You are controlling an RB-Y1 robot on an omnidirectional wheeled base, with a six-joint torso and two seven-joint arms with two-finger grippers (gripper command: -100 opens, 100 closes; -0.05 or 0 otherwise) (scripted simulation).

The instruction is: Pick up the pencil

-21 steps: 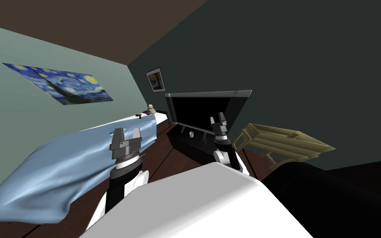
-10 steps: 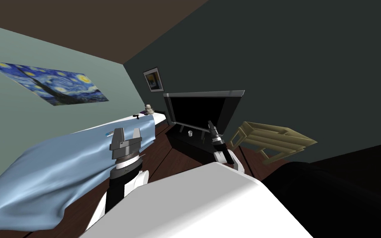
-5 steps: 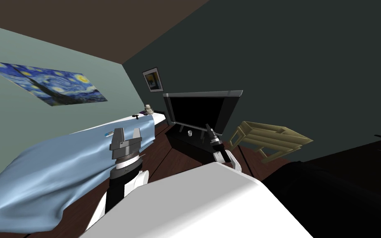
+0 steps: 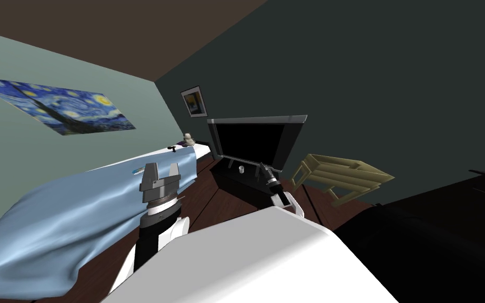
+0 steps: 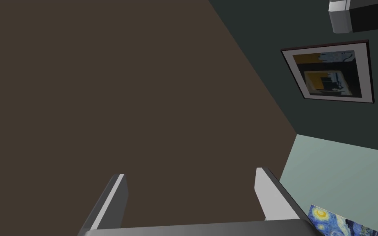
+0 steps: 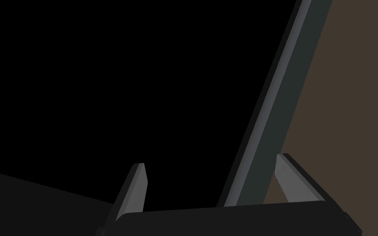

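Right claw (image 6: pixel 210 160) gapes open close before the black television (image 4: pixel 249 139); left claw (image 4: pixel 162 167), open too, is raised beside the blue bedcover (image 4: pixel 68 221). A tiny striped speck, perhaps the pencil (image 4: pixel 138 170), lies on that bedcover near the left claw, too small to be sure.

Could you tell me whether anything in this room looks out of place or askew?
The blue blanket hangs off the bed, bunched low near the dark floor. The tan slatted frame beside the TV seems tipped, though the whole view slants, so I cannot be sure.
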